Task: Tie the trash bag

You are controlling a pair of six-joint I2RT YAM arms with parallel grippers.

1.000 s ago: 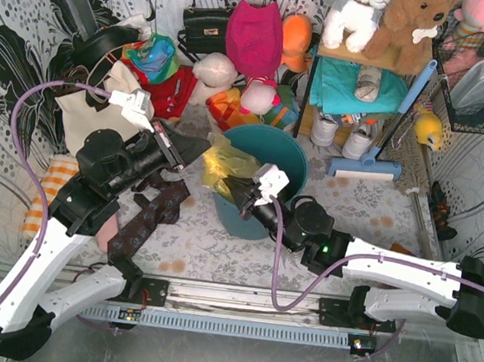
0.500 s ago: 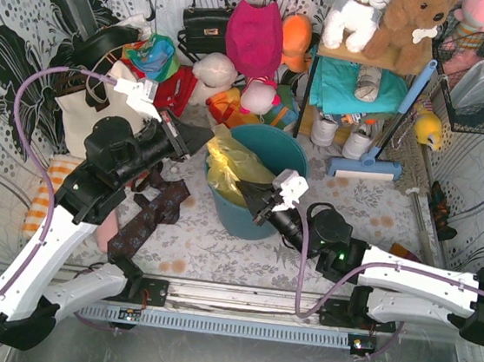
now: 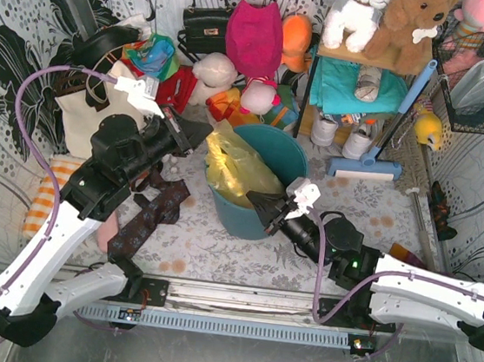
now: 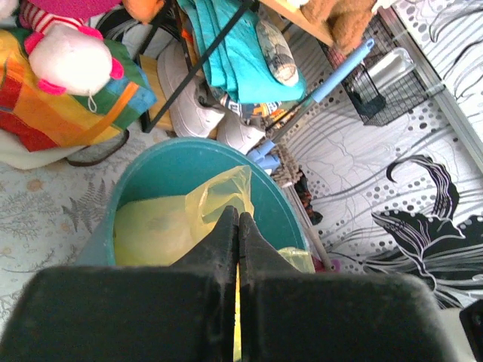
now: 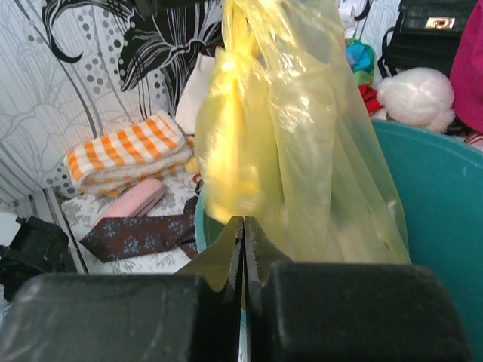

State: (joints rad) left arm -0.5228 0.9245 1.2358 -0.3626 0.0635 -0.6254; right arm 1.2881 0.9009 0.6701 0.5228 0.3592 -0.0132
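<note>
The left gripper has its jaws clamped on a sliver of the yellow trash bag, which bulges from the teal bin just ahead of them, while the right gripper, jaws likewise pressed together, touches the bag's near side, grip unclear.

The left tool fills the 6 o'clock edge, its two black fingers pressed together, a thin yellow sliver showing along the seam. Just past the tips, toward 12 o'clock, a flap of the bag stands up; the rest lies crumpled inside the teal bin. Beyond the bin's rim at 12 o'clock sit white shoes, with teal cloth past them. A white plush lies on a striped sack at 10 o'clock, and a blue handle and wire basket are at 2 o'clock.
</note>
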